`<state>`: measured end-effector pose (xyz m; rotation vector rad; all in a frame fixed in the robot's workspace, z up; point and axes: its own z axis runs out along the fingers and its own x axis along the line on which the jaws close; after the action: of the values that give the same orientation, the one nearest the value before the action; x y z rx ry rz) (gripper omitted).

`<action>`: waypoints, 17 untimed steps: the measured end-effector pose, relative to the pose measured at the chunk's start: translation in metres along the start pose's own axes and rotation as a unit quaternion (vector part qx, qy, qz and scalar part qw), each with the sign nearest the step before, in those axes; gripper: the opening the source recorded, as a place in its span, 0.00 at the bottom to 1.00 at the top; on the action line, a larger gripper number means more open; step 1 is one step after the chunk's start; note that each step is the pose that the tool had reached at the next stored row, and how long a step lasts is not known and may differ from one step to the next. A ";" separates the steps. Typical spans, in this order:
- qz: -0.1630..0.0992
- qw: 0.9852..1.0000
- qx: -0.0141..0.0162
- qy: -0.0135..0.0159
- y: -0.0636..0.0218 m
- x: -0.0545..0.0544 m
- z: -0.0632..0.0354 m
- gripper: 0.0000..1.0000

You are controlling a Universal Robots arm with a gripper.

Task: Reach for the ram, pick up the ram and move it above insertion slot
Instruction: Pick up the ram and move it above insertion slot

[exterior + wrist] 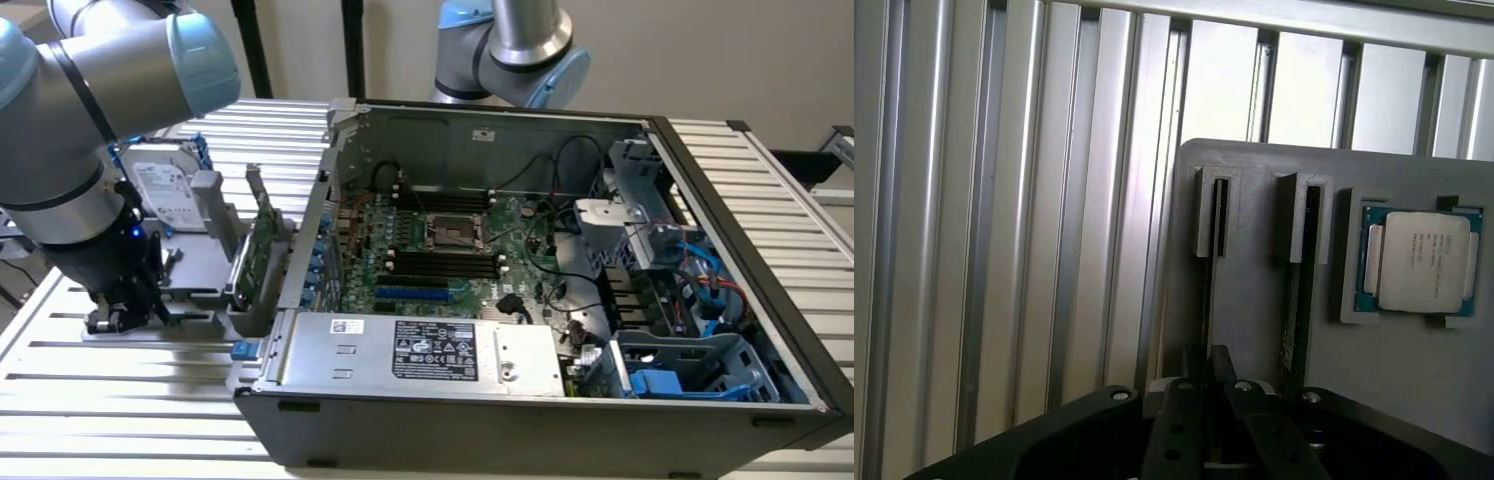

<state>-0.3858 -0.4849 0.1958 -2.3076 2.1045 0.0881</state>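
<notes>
The ram stands on edge in a slotted grey holder, seen as a thin line running down between my fingers. My gripper straddles its near end, and the two black fingers sit close on either side, shut on the stick. In the exterior view my gripper is low over the holder on the exterior view's left, outside the open computer case. The long black memory slots lie in the middle of the motherboard.
A second thin stick stands in the neighbouring slot, and a processor chip lies in a pocket beside it. A silver-labelled hard drive and a green circuit board stand on the holder. A second arm is behind the case.
</notes>
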 end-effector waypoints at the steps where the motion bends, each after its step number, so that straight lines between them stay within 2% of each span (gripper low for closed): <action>1: 0.001 1.000 0.000 0.000 -0.0001 0.000 0.0000 0.14; 6: 0.009 1.000 -0.003 -0.001 -0.0003 0.000 -0.0019 0.14; 11: 0.015 1.000 -0.003 -0.001 -0.0012 0.000 -0.0090 0.14; 14: 0.015 1.000 -0.003 -0.001 -0.0013 -0.001 -0.0170 0.14; 17: 0.016 1.000 -0.003 -0.001 -0.0011 -0.001 -0.0300 0.14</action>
<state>-0.3839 -0.4850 0.2259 -2.2780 2.1432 0.0978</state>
